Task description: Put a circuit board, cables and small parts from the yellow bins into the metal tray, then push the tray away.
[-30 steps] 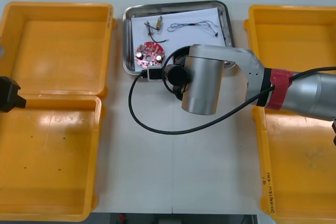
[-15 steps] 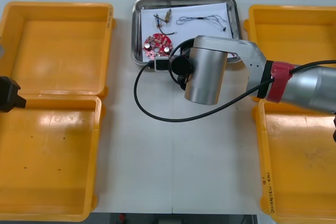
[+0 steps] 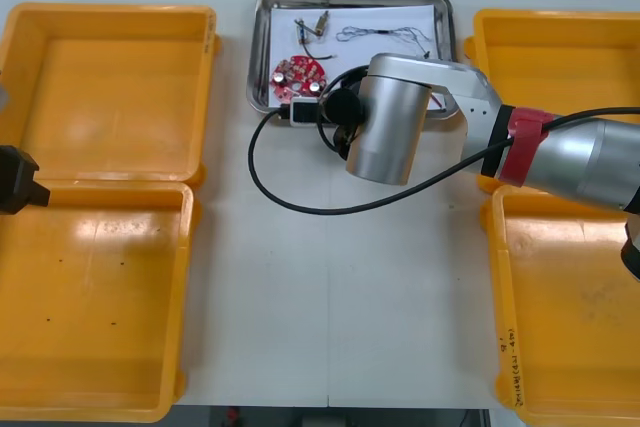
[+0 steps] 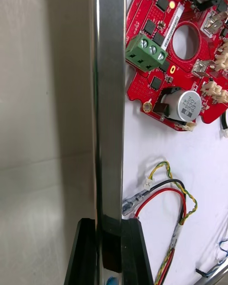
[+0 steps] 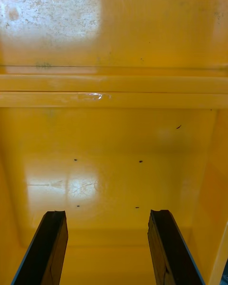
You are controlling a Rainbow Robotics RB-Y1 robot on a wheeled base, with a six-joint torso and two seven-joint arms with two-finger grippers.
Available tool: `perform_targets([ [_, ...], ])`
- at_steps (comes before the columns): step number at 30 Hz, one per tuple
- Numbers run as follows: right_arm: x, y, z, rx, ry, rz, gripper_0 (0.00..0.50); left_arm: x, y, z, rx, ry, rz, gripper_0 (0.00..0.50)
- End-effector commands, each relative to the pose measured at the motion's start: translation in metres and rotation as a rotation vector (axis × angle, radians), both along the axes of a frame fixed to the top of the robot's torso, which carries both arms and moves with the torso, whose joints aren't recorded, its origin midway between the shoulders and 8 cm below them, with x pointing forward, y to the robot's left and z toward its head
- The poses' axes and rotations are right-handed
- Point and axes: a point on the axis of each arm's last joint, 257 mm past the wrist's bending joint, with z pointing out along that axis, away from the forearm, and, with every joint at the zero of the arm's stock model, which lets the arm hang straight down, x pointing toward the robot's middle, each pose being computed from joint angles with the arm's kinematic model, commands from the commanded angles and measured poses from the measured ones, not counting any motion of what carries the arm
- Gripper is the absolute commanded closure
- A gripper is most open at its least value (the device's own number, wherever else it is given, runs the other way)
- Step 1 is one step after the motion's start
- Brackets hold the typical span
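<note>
right gripper (image 4: 110, 237) clenched on metal tray (image 4: 109, 99) rim: stiff, light, slick on table, rim best hold. left gripper (image 5: 108, 218) spread, idle over yellow bin (image 5: 114, 28).

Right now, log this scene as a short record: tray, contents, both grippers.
tray: metal tray, white inside, near the far edge of the table
contents: round red circuit board, red and yellow cable, small metal part
right gripper: shut on the tray's near rim, beside the board
left gripper: open, over a left yellow bin
</note>
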Motion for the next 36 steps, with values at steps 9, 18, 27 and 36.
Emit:
perform_targets([
  [9, 0.014, 0.037, 0.055, 0.027, -0.078, 0.058, 0.451, -0.004, 0.014, 0.014, 0.060, -0.020, -0.015, 0.000],
  [18, 0.020, 0.036, 0.054, 0.033, -0.083, 0.062, 0.451, -0.004, 0.014, 0.014, 0.060, -0.020, -0.015, 0.000],
  [27, 0.020, 0.039, 0.048, 0.020, -0.073, 0.064, 0.433, -0.004, 0.014, 0.014, 0.060, -0.020, -0.015, 0.000],
  [36, 0.021, 0.040, 0.046, 0.017, -0.070, 0.062, 0.000, -0.004, 0.014, 0.014, 0.060, -0.020, -0.015, 0.000],
])
